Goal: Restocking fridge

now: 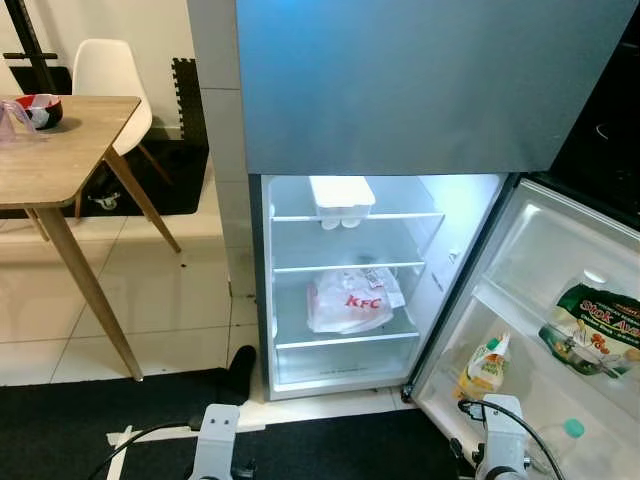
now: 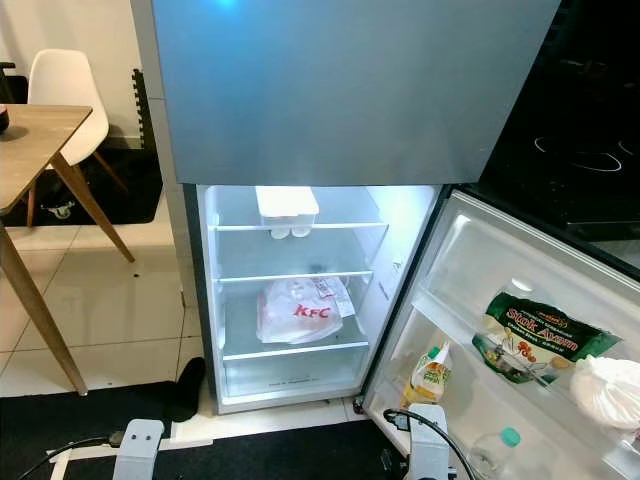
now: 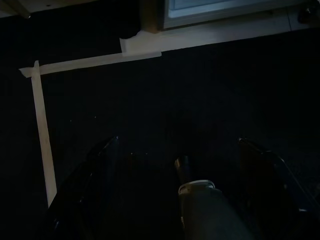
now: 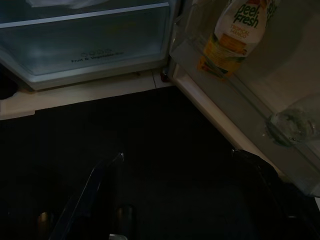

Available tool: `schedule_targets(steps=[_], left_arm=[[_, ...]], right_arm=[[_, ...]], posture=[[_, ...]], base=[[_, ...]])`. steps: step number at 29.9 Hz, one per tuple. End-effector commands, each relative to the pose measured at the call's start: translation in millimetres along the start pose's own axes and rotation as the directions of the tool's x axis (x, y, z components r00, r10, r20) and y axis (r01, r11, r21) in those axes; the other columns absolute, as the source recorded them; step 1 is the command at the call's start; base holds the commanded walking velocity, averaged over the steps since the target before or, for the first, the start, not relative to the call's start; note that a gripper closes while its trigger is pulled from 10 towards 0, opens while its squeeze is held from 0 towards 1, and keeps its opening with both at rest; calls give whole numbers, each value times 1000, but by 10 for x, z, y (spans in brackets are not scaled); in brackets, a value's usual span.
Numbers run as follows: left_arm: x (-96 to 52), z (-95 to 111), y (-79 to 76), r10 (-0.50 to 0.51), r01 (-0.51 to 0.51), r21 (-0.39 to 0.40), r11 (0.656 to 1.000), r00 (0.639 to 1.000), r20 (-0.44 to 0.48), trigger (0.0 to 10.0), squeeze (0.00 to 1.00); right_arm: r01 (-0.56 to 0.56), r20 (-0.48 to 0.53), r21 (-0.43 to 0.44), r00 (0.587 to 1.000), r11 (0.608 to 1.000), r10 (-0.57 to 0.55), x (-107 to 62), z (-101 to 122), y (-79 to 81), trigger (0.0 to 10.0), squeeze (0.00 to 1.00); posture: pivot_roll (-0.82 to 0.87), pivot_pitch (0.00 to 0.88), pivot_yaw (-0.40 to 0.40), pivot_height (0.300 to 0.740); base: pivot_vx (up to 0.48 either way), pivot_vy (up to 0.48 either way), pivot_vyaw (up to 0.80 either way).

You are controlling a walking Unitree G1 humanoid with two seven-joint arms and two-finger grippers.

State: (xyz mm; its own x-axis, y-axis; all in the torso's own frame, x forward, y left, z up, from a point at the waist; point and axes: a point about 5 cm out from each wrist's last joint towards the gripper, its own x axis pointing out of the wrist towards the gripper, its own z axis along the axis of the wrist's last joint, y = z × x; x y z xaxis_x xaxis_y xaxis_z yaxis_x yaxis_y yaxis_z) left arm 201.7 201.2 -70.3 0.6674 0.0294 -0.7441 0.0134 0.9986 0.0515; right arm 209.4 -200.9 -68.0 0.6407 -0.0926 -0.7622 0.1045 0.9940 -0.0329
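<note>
Ahead, the fridge (image 1: 440, 220) stands with its lower door (image 1: 560, 330) swung open to the right. A white KFC bag (image 1: 349, 300) lies on the lowest shelf, and a white tray (image 1: 341, 196) sits on the top shelf above it. The door racks hold a green packet (image 2: 535, 338) high up, a juice carton (image 4: 239, 27) lower down, and a clear bottle (image 2: 495, 450) with a teal cap nearest. Both arms hang low over the black mat (image 3: 150, 110): the left pincer (image 3: 180, 190) and the right pincer (image 4: 185, 195) each have fingers spread wide, holding nothing. A wooden table (image 1: 70, 140) with a white chair (image 1: 110, 80) stands far left.
</note>
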Motion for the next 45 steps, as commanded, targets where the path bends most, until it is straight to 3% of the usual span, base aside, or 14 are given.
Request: schedule_targets(steps=[1, 15, 26, 35, 43, 44, 45], left_arm=[[5, -17, -44, -1, 1, -15, 1000, 1000, -13, 10000, 0], [21, 33, -58, -2, 2, -9, 1000, 1000, -9, 10000, 0], [71, 232, -97, 0, 0, -22, 1000, 1000, 25, 10000, 0], [51, 82, -235, -11, 11, -31, 999, 1000, -10, 10000, 0], [53, 86, -262, -19, 18, -49, 999, 1000, -8, 10000, 0], [56, 96, -270, -22, 22, -41, 999, 1000, -5, 5294, 0], [59, 108, -283, -27, 26, -40, 999, 1000, -2, 1216, 0]], right_arm=[[-2, -16, -10, 1000, 1000, 2, -1, -20, 3, 10000, 0], [2, -9, -18, 1000, 1000, -2, -1, -8, -12, 10000, 0], [1, 23, -15, 1000, 1000, 0, 9, 63, 0, 10000, 0], [-2, 21, -21, 1000, 1000, 2, 10, 67, -5, 10000, 0], [-13, 23, -33, 1000, 999, 14, 5, 36, 34, 10000, 0], [-11, 22, -34, 1000, 999, 12, 4, 34, 34, 6078, 0], [-10, 21, -43, 1000, 999, 10, 4, 33, 30, 1216, 0]], posture=[[33, 0, -78, 738], [32, 0, -65, 738], [30, 0, -78, 738], [33, 0, -76, 738], [34, 0, -76, 738], [35, 0, -78, 738], [34, 0, -80, 738]], base=[[0, 0, 0], [0, 0, 0], [0, 0, 0], [0, 0, 0], [0, 0, 0], [0, 0, 0], [0, 0, 0]])
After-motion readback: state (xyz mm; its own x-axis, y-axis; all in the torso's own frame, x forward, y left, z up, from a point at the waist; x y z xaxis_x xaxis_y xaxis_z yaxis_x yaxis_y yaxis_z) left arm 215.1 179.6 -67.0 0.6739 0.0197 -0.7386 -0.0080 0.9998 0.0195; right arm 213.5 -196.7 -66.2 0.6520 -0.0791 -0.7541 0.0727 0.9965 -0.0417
